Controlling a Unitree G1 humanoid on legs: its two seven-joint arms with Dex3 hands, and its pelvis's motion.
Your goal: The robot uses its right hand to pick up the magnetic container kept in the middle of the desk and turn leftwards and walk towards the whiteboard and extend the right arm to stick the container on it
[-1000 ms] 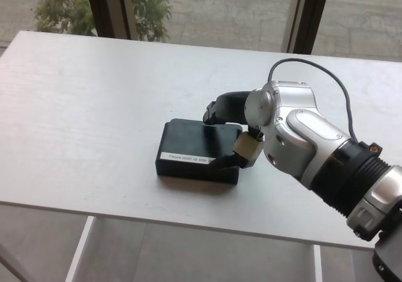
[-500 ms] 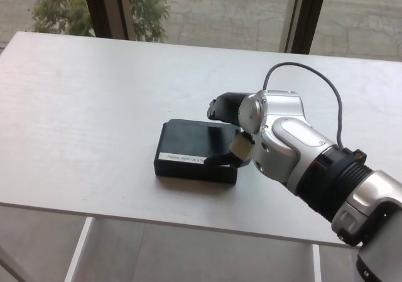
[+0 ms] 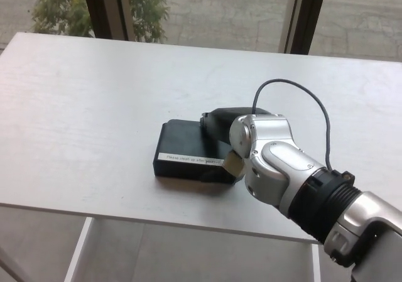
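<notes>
A white tabletop (image 3: 94, 106) fills most of the head view, with windows behind it through which paving and a green shrub (image 3: 56, 5) can be seen. The right arm (image 3: 295, 181), silver with black joints and a thin grey cable looped over it, is brought in from the lower right of the picture. A flat black container (image 3: 185, 150) lies on the tabletop near its middle, close to the near edge. A white label strip (image 3: 191, 160) is fixed along the container's near side; small dark print is carried on it, but the words are too small to be read with certainty. The right hand (image 3: 226, 128) is placed at the container's right end: a black finger is laid over the far right corner, and a pale part is pressed at the near right edge. The hand is in touch with the container, yet whether it is clamped on it cannot be told, since the fingers are largely hidden by the wrist.
</notes>
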